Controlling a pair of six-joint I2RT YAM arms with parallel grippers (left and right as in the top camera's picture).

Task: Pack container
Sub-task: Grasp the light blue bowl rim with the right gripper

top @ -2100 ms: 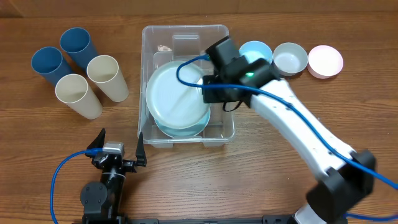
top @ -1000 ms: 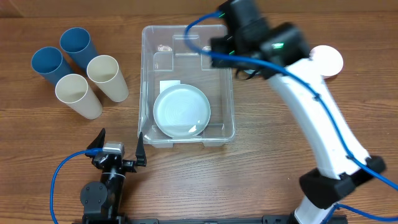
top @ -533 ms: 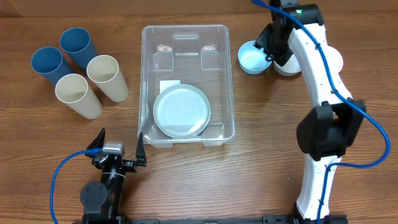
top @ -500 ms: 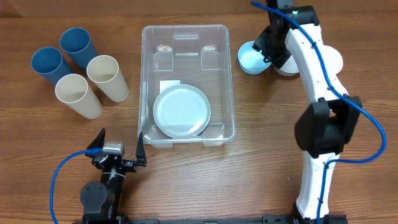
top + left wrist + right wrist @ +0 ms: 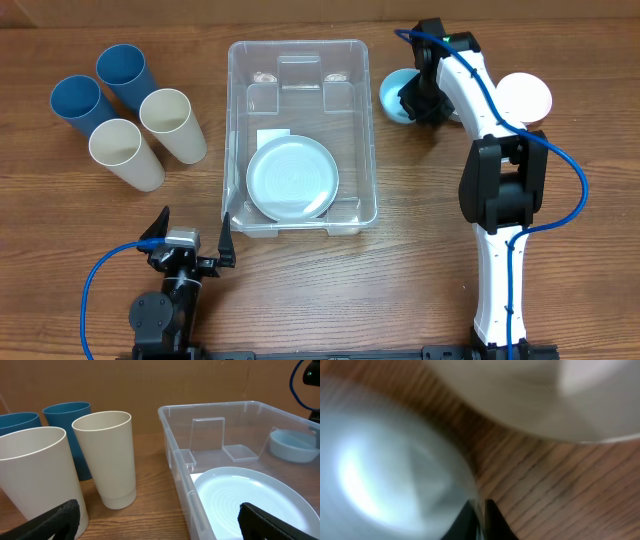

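The clear container [image 5: 297,46] stands at the table's middle with a pale blue plate [image 5: 292,180] lying in its near half. Just right of it sits a light blue bowl [image 5: 391,96]. My right gripper [image 5: 418,101] is shut on that bowl's right rim. In the right wrist view the right gripper [image 5: 482,517] pinches the thin rim of the blue bowl [image 5: 385,475], which is blurred. My left gripper [image 5: 190,246] rests open near the front edge, off the container's near left corner. The left wrist view shows its fingers [image 5: 55,520] spread wide, with the container's wall [image 5: 175,452] and the plate [image 5: 250,500] ahead.
Two blue cups [image 5: 125,72] and two cream cups [image 5: 171,122] stand upright at the left. A pink bowl [image 5: 527,97] sits at the far right. A white bowl [image 5: 545,395] lies just beyond the blue one, mostly hidden under the right arm in the overhead view.
My right arm swung from over the container to the bowls on the right. Its jaws, open half a second ago, have closed on the light blue bowl's rim. The left arm stayed still.
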